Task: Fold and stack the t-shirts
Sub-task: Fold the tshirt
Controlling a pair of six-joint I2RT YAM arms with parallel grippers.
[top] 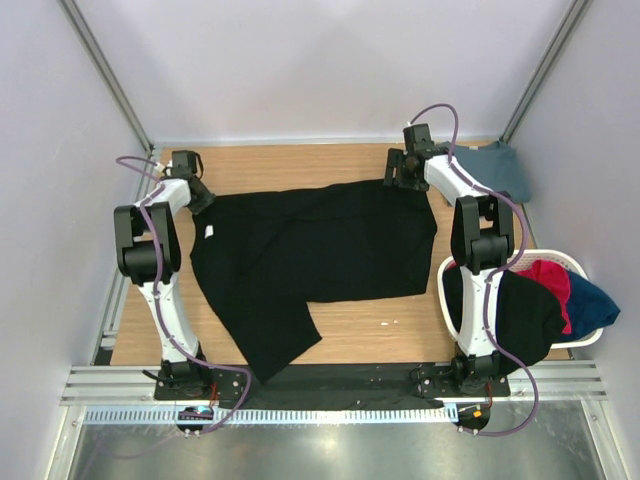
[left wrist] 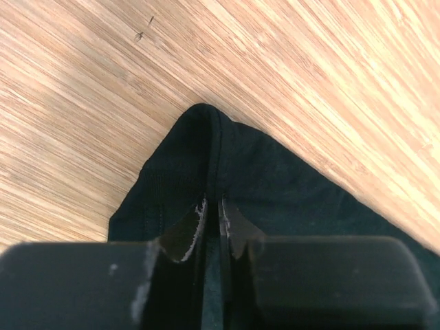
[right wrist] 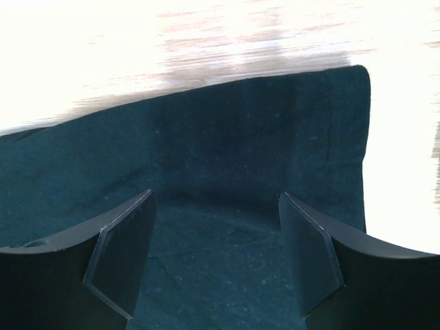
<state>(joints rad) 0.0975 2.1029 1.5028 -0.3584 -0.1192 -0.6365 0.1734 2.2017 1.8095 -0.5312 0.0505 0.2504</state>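
A large black t-shirt [top: 320, 245] lies spread across the wooden table [top: 300, 165], one part reaching toward the near edge. At its far left corner my left gripper [top: 199, 198] is down on the cloth. In the left wrist view this gripper [left wrist: 213, 206] is shut on a raised ridge of the black t-shirt [left wrist: 275, 179] just behind the pointed corner. My right gripper [top: 402, 176] sits at the shirt's far right corner. Seen from the right wrist, it [right wrist: 214, 196] stands open with the shirt [right wrist: 220, 130] flat between its fingers, its hemmed edge on the right.
A slate-blue t-shirt [top: 500, 165] lies at the far right corner of the table. A white basket [top: 580, 268] at the right holds black [top: 525, 315], magenta-red [top: 552, 280] and blue [top: 592, 305] shirts. Grey walls stand close on both sides.
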